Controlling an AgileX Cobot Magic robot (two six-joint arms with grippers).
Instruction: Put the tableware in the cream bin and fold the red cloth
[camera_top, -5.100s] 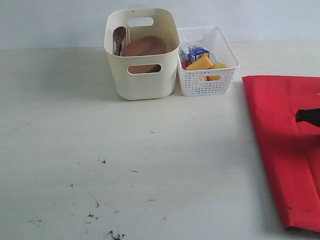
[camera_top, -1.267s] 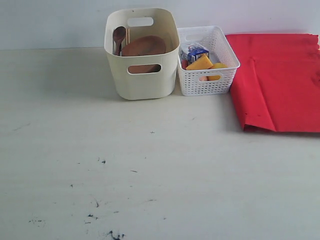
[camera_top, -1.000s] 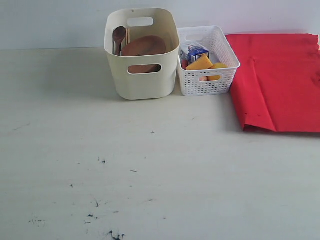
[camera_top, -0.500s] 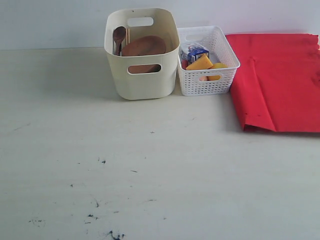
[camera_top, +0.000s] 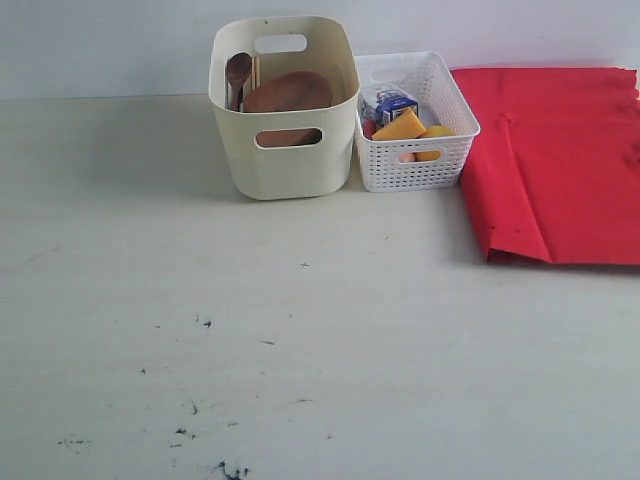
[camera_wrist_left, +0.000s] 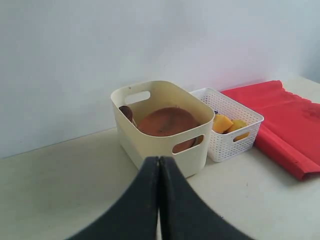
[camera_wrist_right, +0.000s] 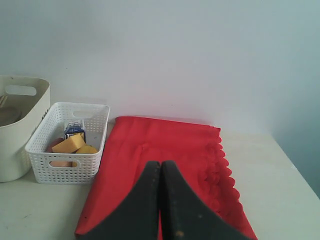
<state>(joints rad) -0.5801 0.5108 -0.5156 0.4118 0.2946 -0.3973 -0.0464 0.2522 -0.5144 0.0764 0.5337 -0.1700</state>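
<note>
I take the cream bin (camera_top: 285, 170) as my mark; it stands on the pale table (camera_top: 300, 330) close to the wall (camera_top: 100, 45). Just beside it, on the side towards the red cloth (camera_top: 560, 160), stands the white lattice basket (camera_top: 415, 172), so the basket sits between bin and cloth. The cloth lies flat beyond the basket, its near edge just beside the basket's corner. It is folded over on itself, and its scalloped edge is on the side away from the bin. In front of the bin the table bears a scatter of dark specks (camera_top: 205, 323).

Two containers, then, and one cloth. Inside the bin I count one round brown plate (camera_top: 288, 92) leaning on edge, one dark wooden spoon (camera_top: 238, 70) standing upright against the wall of the bin, and the wooden chopsticks (camera_top: 256, 72) just beside the spoon. What lies under the plate is hidden from me. In the basket I count one cheese wedge (camera_top: 400, 127), one lemon (camera_top: 436, 132), one milk carton (camera_top: 395, 104) and one small red item.

My left pincer (camera_wrist_left: 159, 161) hangs in front of the bin, its two black fingers pressed together on nothing. My right pincer (camera_wrist_right: 160, 165) hangs over the cloth, closed the same way and empty.
</note>
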